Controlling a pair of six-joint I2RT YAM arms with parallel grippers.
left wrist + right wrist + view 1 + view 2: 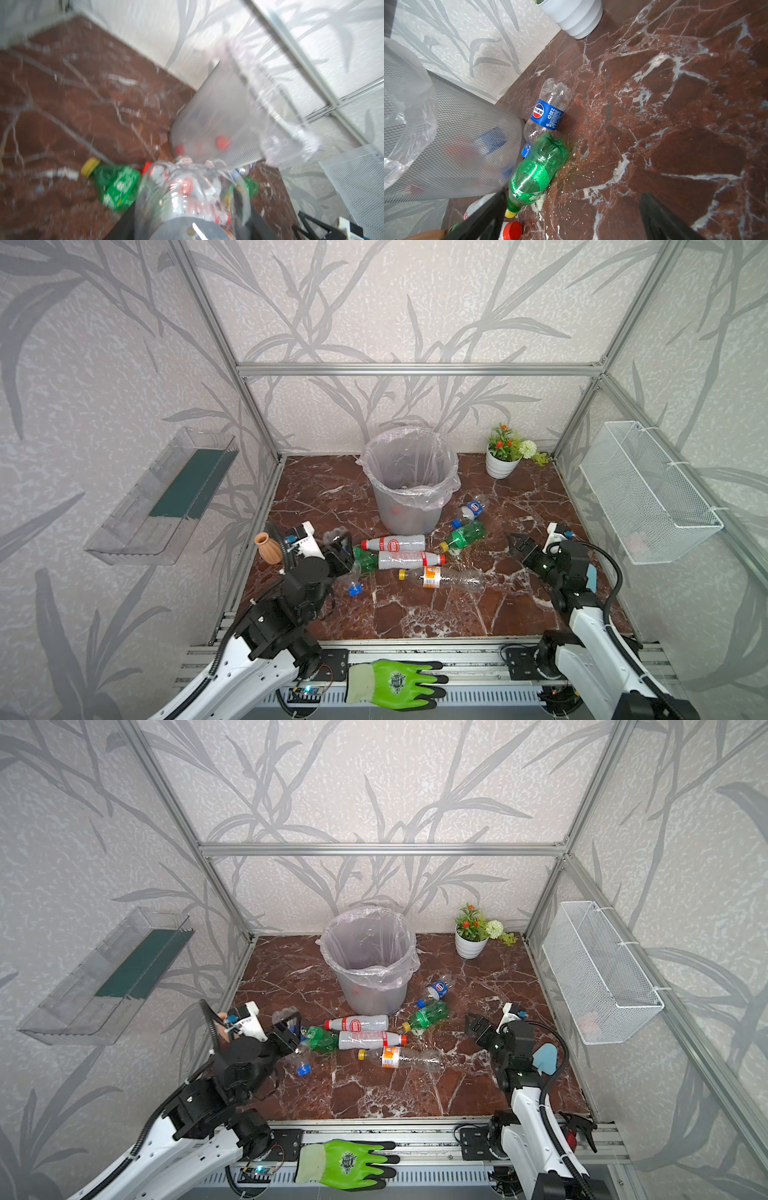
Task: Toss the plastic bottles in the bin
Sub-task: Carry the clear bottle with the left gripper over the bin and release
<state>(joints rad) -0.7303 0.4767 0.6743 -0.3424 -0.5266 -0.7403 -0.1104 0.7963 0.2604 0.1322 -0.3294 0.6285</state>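
Some plastic bottles [222,143] already inside round grey bag-lined mesh bin [411,506], six loose bottles [409,560] ahead of grippers; left gripper [343,549] clamps clear blue-capped plastic bottle [182,197], right gripper [516,545] wide, empty.

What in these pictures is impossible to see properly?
- Round grey mesh bin: its cloudy plastic liner veils the contents in both top views, so what lies inside cannot be counted.
- Left wrist view: motion blur smears the clear plastic bottle in the left gripper and everything behind.
- Green plastic bottle: in both top views the left gripper covers its cap end.
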